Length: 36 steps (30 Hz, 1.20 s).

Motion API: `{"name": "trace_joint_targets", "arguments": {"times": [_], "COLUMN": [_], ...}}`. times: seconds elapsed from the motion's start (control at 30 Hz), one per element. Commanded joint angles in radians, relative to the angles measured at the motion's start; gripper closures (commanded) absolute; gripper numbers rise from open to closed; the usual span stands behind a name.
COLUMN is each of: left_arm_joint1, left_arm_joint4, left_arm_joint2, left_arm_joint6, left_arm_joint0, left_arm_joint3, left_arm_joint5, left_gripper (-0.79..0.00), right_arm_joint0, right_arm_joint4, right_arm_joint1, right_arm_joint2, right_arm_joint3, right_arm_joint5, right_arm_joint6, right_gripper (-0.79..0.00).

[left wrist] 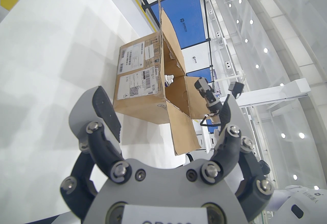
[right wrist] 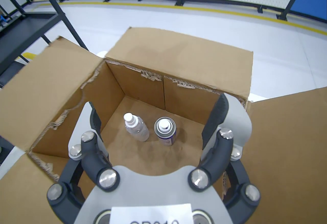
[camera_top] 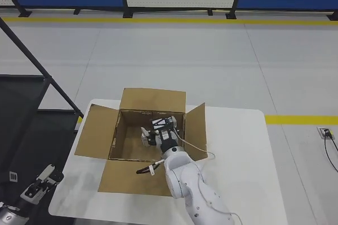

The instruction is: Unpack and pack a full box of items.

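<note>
Casing of the glossy white, round-segmented right arm: smooth shell. A thin white cable lies loose beside it, and a black cable loop sits at the wrist.

The grey-and-black two-fingered right hand has a pale grey metal base plate and curved silver-grey fingers. These are faced with black textured rubber pads. Dark grey link bars are pinned with round silver screws. A white label with black print is cut off at the edge.

The grey-and-black left hand has the same build, and its pins carry notched retaining rings.
</note>
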Motion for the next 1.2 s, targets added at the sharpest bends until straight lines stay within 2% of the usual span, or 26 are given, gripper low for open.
{"name": "trace_joint_targets", "arguments": {"times": [0.0,0.47,0.83,1.0,1.17], "left_arm_joint1": [0.0,0.0,0.013,0.015,0.016], "left_arm_joint4": [0.0,0.011,0.155,0.185,0.184], "left_arm_joint2": [0.0,0.002,0.061,0.101,0.122], "left_arm_joint6": [0.0,0.008,-0.024,-0.056,-0.07], "left_arm_joint0": [0.0,-0.007,-0.151,-0.195,-0.218], "left_arm_joint3": [0.0,-0.011,-0.018,-0.012,-0.02], "left_arm_joint5": [0.0,0.006,0.096,0.098,0.097], "left_gripper": [-0.785,-0.785,-0.785,-0.785,-0.785], "right_arm_joint0": [-0.058,-0.067,-0.288,-0.373,-0.339], "right_arm_joint4": [-0.032,-0.001,0.347,0.486,0.593], "right_arm_joint1": [0.005,0.005,0.029,0.045,0.055], "right_arm_joint2": [-0.012,-0.001,0.2,0.343,0.443], "right_arm_joint3": [-0.065,-0.088,-0.499,-0.617,-0.566], "right_arm_joint5": [-0.011,-0.013,-0.099,-0.107,-0.036], "right_arm_joint6": [-0.042,-0.055,-0.048,0.041,0.227], "right_gripper": [-0.785,-0.785,-0.785,-0.785,-0.785]}}
